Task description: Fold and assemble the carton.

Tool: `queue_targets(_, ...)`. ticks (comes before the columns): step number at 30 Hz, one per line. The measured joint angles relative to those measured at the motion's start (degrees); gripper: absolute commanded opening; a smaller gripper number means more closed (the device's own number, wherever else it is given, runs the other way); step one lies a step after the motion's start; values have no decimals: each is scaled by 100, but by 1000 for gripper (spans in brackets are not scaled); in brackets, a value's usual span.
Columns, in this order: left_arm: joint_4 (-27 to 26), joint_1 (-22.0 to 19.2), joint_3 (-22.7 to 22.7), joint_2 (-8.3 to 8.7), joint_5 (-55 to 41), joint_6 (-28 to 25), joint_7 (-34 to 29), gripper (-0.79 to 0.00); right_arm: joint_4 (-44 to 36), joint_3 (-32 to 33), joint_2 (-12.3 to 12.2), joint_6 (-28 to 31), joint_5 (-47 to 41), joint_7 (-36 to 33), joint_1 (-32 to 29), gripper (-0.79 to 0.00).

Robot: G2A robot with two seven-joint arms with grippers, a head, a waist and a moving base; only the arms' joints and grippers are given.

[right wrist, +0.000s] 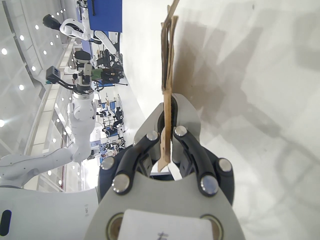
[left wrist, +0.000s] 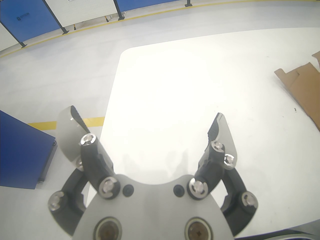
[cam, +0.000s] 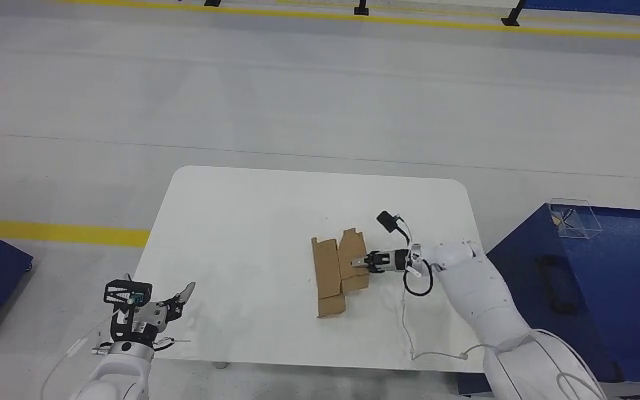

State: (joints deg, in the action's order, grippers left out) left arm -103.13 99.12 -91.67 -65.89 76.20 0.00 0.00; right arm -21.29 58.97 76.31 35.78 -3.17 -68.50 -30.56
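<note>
The right end effector [cam: 362, 262] pinches the carton [cam: 330, 278] on the counter [cam: 250, 220]. The left end effector [left wrist: 147, 116] is spread.

Carton: the flat brown cardboard carton [cam: 335, 272] is matt, dry paperboard; in the right wrist view its cut edge [right wrist: 168, 58] looks rough, with corrugated layers showing.
Table: the white round-cornered table [cam: 250, 230] has a smooth, faintly glossy top that takes glare and soft shadows.
Left gripper: the left gripper [left wrist: 146, 112] has pale satin metal finger plates, black ribbed pads [left wrist: 212, 129] that look like rubber, matt black plastic links and shiny metal screws.
Right gripper: the right gripper [right wrist: 169, 102] has smooth grey metal fingers, matt black links and polished round bolt heads.
</note>
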Motion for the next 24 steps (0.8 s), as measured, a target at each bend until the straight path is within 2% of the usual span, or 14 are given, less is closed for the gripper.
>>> queue_targets(4, 0, 0, 0, 0, 0, 0, 0, 0, -1044, 141, -267, -198, -366, -200, -33, -785)
queue_targets(7, 0, 0, 0, 0, 0, 0, 0, 0, -2190, 463, -588, -489, -701, -491, -269, -785)
queue_targets(11, 0, 0, 0, 0, 0, 0, 0, 0, -4190, 1063, -1049, -1396, -1153, -1397, -775, -785)
queue_targets(14, 0, 0, 0, 0, 0, 0, 0, 0, -5374, 1461, -1249, -1818, -1334, -1818, -1066, -785)
queue_targets(17, 0, 0, 0, 0, 0, 0, 0, 0, -6233, 1724, -1338, -1923, -1303, -1788, -1283, -785)
queue_targets(20, 0, 0, 0, 0, 0, 0, 0, 0, -7160, 1955, -1394, -2115, -1354, -1462, -1624, -785)
queue_targets(24, 0, 0, 0, 0, 0, 0, 0, 0, -7945, 2197, -1447, -2325, -1583, -1198, -1995, -785)
